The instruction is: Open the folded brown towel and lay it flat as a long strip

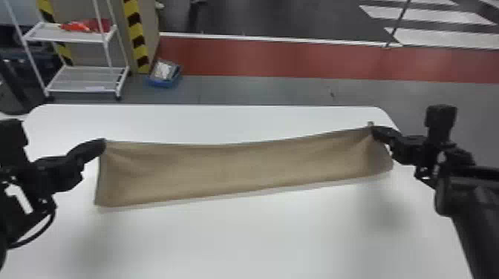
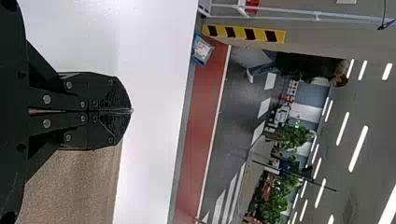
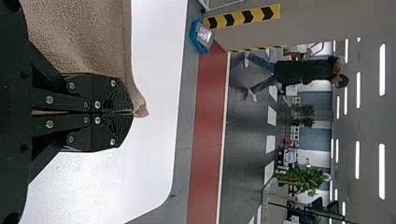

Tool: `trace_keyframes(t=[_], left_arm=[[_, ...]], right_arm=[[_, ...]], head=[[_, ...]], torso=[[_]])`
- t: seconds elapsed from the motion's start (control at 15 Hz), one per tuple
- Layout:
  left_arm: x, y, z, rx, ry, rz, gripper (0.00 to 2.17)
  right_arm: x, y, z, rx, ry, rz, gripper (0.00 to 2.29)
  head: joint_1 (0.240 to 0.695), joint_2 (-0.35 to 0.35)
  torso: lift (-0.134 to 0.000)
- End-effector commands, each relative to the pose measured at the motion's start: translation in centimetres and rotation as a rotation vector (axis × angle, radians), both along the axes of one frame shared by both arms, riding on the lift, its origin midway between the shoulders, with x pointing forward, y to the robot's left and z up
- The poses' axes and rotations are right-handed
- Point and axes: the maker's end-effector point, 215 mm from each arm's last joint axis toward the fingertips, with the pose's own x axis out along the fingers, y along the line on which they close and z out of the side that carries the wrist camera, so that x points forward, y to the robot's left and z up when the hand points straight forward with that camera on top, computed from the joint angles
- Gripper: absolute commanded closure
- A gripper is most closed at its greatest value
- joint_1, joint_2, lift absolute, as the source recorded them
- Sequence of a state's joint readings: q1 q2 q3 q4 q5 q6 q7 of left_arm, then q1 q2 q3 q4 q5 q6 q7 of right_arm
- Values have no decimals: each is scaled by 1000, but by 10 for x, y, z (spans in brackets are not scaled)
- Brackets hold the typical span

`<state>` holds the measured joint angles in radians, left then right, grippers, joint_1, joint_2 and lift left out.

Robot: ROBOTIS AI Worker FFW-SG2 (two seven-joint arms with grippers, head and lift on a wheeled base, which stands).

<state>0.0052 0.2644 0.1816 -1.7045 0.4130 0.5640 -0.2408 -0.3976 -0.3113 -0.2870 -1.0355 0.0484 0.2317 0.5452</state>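
Brown nubby towel [image 1: 237,163], creased strip | left gripper [image 1: 101,144]: pinching one corner | right gripper [image 1: 375,131]: pinching another

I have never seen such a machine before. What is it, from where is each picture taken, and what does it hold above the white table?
It is a robot with two black arms, each ending in a claw with two flat fingers. The head view looks forward and down from the robot's head. The other two views come from cameras on its left and right wrists; they are turned on their side.

The left claw and the right claw are both closed on a brown towel, each gripping near one end of its far edge. The towel is stretched between them as a long strip over the white table. I cannot tell whether its lower edge touches the tabletop.
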Motion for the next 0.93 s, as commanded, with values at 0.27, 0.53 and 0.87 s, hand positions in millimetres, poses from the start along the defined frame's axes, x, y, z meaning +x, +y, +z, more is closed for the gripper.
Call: trace_keyframes(t=[0.27, 0.53, 0.87], left_arm=[[10, 9, -5, 39, -28, 19, 161], [5, 41, 1, 84, -67, 80, 29], [-26, 38, 7, -29, -64, 81, 29]], right_arm=[[10, 12, 0, -41, -21, 6, 289], [7, 3, -2, -61, -19, -9, 124], [-14, -15, -15, -39, 24, -27, 127]], head=[[695, -103], [695, -82], [695, -72]], torso=[[-123], [-123], [-123]])
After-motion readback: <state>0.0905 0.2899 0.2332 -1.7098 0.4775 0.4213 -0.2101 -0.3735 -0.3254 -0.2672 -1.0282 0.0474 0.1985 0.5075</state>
